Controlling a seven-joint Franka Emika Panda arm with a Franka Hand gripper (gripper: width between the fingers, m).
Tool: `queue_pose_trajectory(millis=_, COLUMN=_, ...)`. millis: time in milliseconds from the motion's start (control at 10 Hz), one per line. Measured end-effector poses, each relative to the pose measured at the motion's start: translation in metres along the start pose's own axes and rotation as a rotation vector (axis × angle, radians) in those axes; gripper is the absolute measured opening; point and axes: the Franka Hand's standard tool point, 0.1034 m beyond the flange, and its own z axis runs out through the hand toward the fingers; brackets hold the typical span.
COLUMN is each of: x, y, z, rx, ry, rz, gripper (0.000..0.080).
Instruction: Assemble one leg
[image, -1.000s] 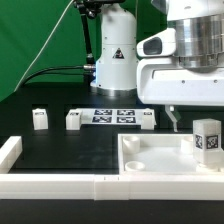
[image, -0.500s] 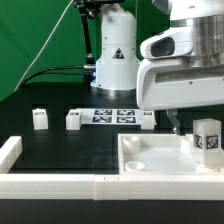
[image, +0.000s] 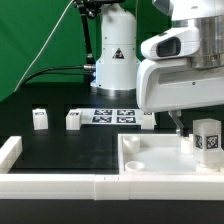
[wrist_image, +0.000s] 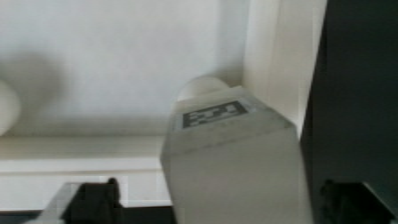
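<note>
At the white panel's (image: 150, 165) edge, on the exterior view's right, the leg (image: 207, 138) stands upright. The fingers (image: 180, 125) hang spread either side of it, gripping nothing. I reckon an off-centre squeeze could tip or twist it.

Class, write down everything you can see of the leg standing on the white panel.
The leg is a small white block-shaped post, plastic-looking, with a black-and-white square tag on the face toward the exterior view. It stands upright on the panel, near its corner on the exterior view's right. The gripper straddles it, fingers apart, not visibly touching.
</note>
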Motion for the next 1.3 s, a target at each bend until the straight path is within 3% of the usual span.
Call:
queue_pose_trajectory(millis=200, x=0.0, y=0.0001, z=0.0001, rx=0.0, ry=0.0, rz=0.009, gripper=0.0291)
queue_pose_trajectory(millis=500, x=0.0001, y=0.0007, z=0.0, rx=0.0, ry=0.0, rz=0.037, gripper=0.0291)
queue_pose_trajectory(millis=900, x=0.0008, y=0.0045, z=0.0004, rx=0.021, ry=-0.007, rz=0.564, gripper=0.0292)
queue_pose_trajectory(millis=1300, x=0.0, y=0.0027, z=0.0026, rx=0.025, ry=-0.01, rz=1.116, gripper=0.0294)
